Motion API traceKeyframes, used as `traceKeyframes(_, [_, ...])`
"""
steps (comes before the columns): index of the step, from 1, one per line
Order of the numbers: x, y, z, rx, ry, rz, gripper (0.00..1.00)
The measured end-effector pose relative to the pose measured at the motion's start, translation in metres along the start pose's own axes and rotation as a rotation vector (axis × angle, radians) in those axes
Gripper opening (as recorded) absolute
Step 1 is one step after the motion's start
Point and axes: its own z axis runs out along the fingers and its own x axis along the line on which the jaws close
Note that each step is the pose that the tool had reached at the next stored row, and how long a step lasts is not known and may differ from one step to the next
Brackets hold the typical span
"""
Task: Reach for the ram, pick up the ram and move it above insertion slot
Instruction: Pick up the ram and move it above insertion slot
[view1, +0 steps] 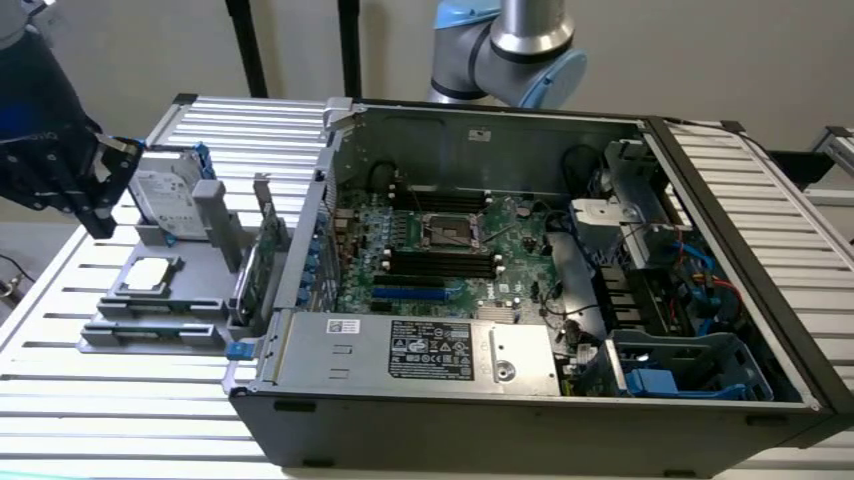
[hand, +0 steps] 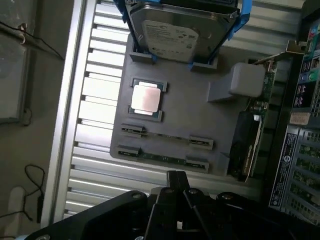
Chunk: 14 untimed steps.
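Note:
The ram (hand: 161, 156) is a thin green stick standing on edge in clips along one side of a grey holder tray (hand: 200, 120). A second thin strip (hand: 167, 135) lies in the parallel row of clips beside it. My gripper (hand: 176, 178) hovers just off that side of the tray, its black fingers pressed together with nothing between them. In the exterior view the gripper (view1: 94, 205) hangs at the far left, beside the tray (view1: 160, 300). The motherboard's long black slots (view1: 441, 262) lie inside the open computer case.
On the tray stand a silver hard drive (hand: 172, 32) in blue rails, a square processor chip (hand: 146, 97) and a larger green card with a metal bracket (hand: 255, 125). The open case (view1: 534, 300) fills the slatted table's right. The arm's base (view1: 514, 40) rises behind the case.

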Motion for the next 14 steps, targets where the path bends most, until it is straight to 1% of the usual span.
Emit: traceKeyframes(14, [0.0, 0.0, 0.001, 0.0007, 0.0092, -0.254, 0.11])
